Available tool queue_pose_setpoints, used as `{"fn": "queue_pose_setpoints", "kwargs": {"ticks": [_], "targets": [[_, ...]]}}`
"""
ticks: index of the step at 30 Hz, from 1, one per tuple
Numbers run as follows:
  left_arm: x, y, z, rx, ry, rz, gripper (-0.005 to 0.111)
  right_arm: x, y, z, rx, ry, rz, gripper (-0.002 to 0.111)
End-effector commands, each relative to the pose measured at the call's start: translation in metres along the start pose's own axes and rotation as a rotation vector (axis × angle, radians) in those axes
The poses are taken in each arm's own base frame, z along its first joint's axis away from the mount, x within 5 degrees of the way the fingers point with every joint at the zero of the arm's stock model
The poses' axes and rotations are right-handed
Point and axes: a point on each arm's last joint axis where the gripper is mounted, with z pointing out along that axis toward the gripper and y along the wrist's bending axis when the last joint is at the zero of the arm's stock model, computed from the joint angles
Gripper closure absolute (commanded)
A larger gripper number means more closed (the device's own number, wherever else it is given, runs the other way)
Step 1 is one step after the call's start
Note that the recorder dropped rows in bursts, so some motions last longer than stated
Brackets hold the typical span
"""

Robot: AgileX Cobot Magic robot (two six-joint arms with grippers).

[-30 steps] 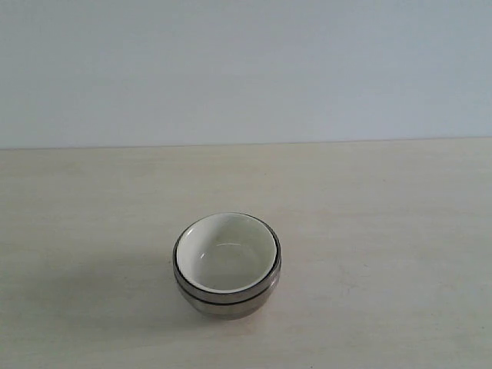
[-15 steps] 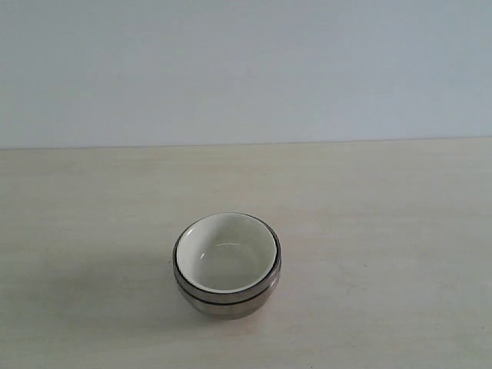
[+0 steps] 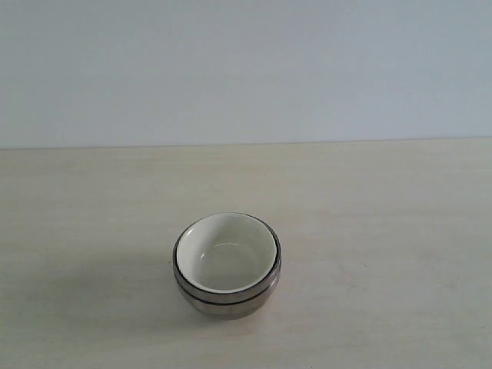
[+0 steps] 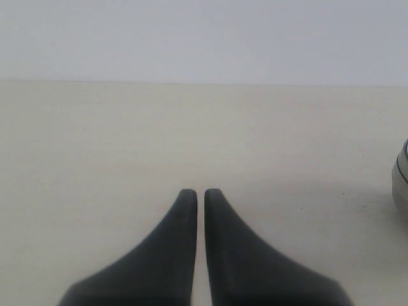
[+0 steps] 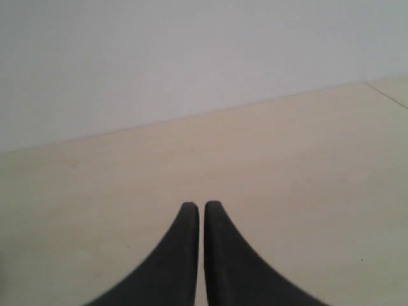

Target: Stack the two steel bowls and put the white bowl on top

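The two steel bowls point(image 3: 224, 296) sit nested one in the other near the front middle of the table in the exterior view. Inside them rests the white bowl point(image 3: 225, 252), its glossy inside facing up. A sliver of the steel stack point(image 4: 401, 185) shows at the edge of the left wrist view. My left gripper point(image 4: 200, 192) is shut with nothing in it, hovering over bare table well apart from the stack. My right gripper point(image 5: 201, 205) is likewise shut and empty over bare table. Neither gripper shows in the exterior view.
The pale wooden table point(image 3: 384, 215) runs back to a plain light wall point(image 3: 246, 69). A seam or table edge point(image 5: 387, 90) crosses one corner of the right wrist view.
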Motion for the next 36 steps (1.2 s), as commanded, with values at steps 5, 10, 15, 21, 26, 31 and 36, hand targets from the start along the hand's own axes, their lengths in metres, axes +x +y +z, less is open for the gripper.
{"fn": "queue_pose_setpoints", "kwargs": {"ticks": [5, 10, 15, 21, 26, 31, 36], "targets": [[0.0002, -0.0002, 0.0001, 0.005, -0.007, -0.004, 0.103, 0.0087, -0.0017, 0.0007, 0.012, 0.053, -0.013, 0.108], [0.0002, -0.0002, 0.0001, 0.005, -0.007, -0.004, 0.103, 0.0111, -0.0018, 0.0005, 0.013, 0.08, -0.013, 0.108], [0.0002, -0.0002, 0.0001, 0.005, -0.007, -0.004, 0.103, 0.0124, -0.0019, 0.0004, 0.014, 0.094, -0.02, 0.108], [0.0002, -0.0002, 0.0001, 0.005, -0.007, -0.004, 0.103, 0.0126, -0.0001, 0.0003, -0.02, 0.099, -0.033, 0.108], [0.0002, -0.0002, 0.0001, 0.005, -0.007, -0.004, 0.103, 0.0124, -0.0003, 0.0003, -0.019, 0.097, -0.039, 0.108], [0.0002, -0.0002, 0.0001, 0.005, -0.007, -0.004, 0.103, 0.0122, -0.0006, 0.0003, -0.016, 0.095, -0.05, 0.108], [0.0002, -0.0002, 0.0001, 0.005, -0.007, -0.004, 0.103, 0.0123, -0.0005, 0.0003, -0.018, 0.095, -0.05, 0.108]]}}
